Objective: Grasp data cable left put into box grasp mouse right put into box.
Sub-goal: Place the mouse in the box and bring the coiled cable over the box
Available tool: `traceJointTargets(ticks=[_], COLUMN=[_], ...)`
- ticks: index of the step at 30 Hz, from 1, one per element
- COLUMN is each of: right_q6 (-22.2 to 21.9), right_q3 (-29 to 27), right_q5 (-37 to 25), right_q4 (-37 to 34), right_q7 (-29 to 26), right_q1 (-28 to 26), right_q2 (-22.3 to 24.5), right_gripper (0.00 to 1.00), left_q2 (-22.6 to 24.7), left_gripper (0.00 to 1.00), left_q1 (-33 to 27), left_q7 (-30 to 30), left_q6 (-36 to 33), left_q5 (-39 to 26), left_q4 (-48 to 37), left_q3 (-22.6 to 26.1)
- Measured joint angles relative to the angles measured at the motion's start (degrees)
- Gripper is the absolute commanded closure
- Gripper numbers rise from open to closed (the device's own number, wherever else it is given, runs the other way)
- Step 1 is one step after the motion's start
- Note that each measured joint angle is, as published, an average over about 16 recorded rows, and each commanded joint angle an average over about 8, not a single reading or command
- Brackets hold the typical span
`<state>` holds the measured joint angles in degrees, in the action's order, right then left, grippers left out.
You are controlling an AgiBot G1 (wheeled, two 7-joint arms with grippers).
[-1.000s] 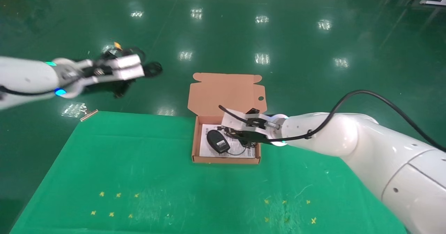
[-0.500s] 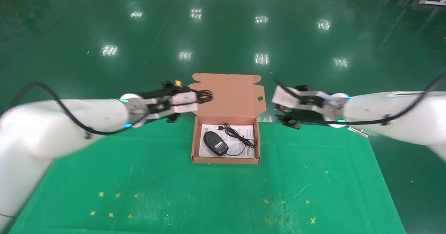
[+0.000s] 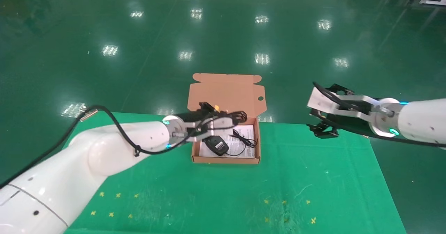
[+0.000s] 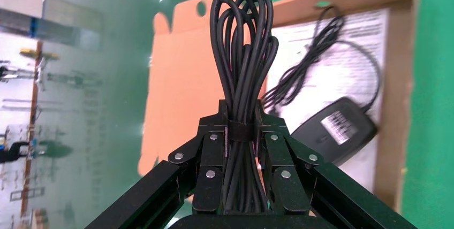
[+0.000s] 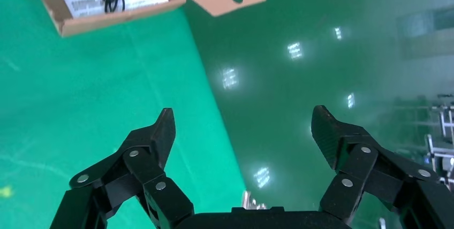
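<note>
The data cable, a black bundle, is clamped in my left gripper, shut on its strapped waist. It hangs above the right rear part of the open box, loops pointing to the right. The black mouse lies inside the box, label side up on the white sheet, its cord loose beside it. My right gripper hovers open and empty over the table's far right edge, well away from the box.
The green table cloth carries small yellow marks near the front. Its far edge drops to the shiny green floor. The box flap stands up behind the box. A small metal piece lies at the far left corner.
My left arm has carried the cable from beside the flap's left edge to above the box. My right arm has drawn farther right, away from the box, and has opened.
</note>
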<state>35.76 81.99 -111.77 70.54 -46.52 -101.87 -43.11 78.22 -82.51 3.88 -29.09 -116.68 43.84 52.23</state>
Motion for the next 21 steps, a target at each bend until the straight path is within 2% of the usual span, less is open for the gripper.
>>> traceJointTargets(ticks=[9,10,17,18,21], right_q6=[1.9,2.0,2.4,2.4,2.5], right_q3=[-0.1,-0.1,-0.1,-0.1,-0.1], right_q5=[-7.2,-7.7,-9.7,-9.8,-10.0], right_q4=[5.8,6.1,6.9,7.0,7.0], right_q7=[-8.1,-8.5,-10.2,-10.3,-10.4], right_q1=[0.4,0.4,0.6,0.6,0.7], right_q2=[2.7,2.8,2.9,2.9,2.9], right_gripper=[0.0,0.0,0.0,0.0,0.0], left_q2=[0.4,0.4,0.5,0.5,0.5], left_gripper=[1.0,0.98,0.1,0.0,0.0], left_q1=[-1.0,-1.2,-1.9,-2.0,-2.1], left_q7=[-2.9,-3.0,-3.6,-3.6,-3.7], left_q6=[3.9,4.2,5.7,5.9,6.1], left_q5=[7.8,8.4,11.0,11.2,11.5], left_q4=[-2.2,-2.5,-3.7,-3.9,-4.1], left_q3=[8.4,9.2,13.0,13.3,13.7])
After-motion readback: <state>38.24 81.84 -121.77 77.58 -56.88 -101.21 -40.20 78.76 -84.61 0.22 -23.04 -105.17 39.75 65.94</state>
